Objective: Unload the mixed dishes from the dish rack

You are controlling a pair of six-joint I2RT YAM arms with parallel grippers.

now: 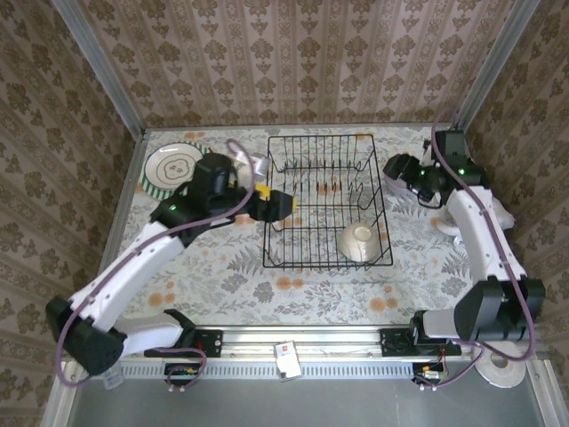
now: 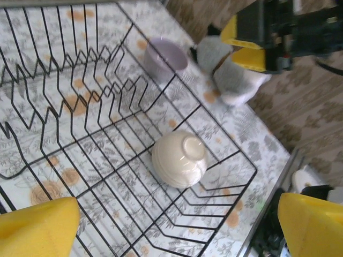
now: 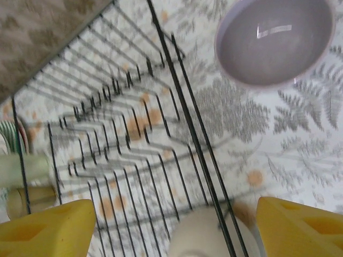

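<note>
Left wrist view: cream bowl, upturned in the rack, lies ahead between spread left fingers; right fingers spread too.

Cream bowl lies upturned inside dish rack.

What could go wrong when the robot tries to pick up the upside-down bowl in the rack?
1. The cream bowl lies upside down, round and smooth, so the open left fingers might slip off it.
2. It rests on the wires of the dish rack, near a corner; fingers could snag a wire and drag the rack.
3. The lilac bowl stands close beside the rack, near the right fingers, which might bump it.
</note>
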